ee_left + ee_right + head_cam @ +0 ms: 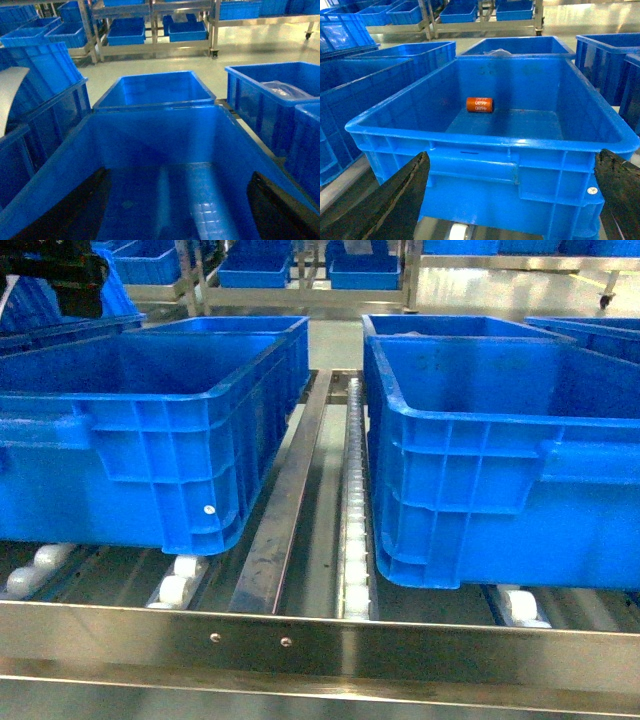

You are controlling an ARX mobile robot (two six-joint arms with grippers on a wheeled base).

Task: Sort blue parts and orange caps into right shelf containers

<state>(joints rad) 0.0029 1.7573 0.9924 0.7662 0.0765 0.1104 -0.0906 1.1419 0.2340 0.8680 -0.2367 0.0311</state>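
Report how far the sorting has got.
Done: one orange cap lies on its side in the right bin. In hand: nothing; the right gripper is open and empty before that bin, and the left gripper is open over the left bin, which shows no parts. Left: no blue parts are visible anywhere.
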